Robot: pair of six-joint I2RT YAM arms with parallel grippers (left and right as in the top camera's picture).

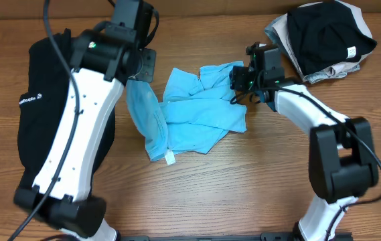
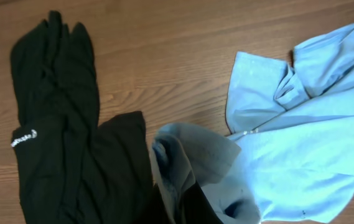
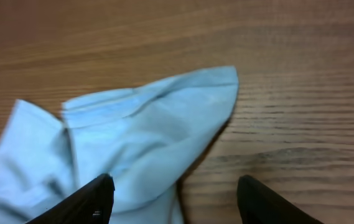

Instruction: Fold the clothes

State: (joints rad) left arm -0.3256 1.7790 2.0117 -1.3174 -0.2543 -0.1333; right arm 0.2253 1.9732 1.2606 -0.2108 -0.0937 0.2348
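The light blue T-shirt [image 1: 200, 110] lies crumpled in the middle of the table, and no lettering shows. My left gripper [image 1: 140, 70] is shut on a fold of its left side [image 2: 192, 162] and holds that part lifted, so the fabric hangs down. The shirt's body spreads to the right in the left wrist view [image 2: 307, 143]. My right gripper [image 1: 241, 79] is open, its fingers [image 3: 177, 199] straddling the edge of a shirt corner [image 3: 152, 124] just above the table. The black garment [image 1: 33, 114] with a small white logo [image 2: 24, 138] lies at the left, partly under my left arm.
A pile of other clothes, black on top of grey and white [image 1: 324, 37], sits at the back right corner. Bare wooden table [image 1: 244, 181] lies in front of the shirt. My left arm crosses over the black garment.
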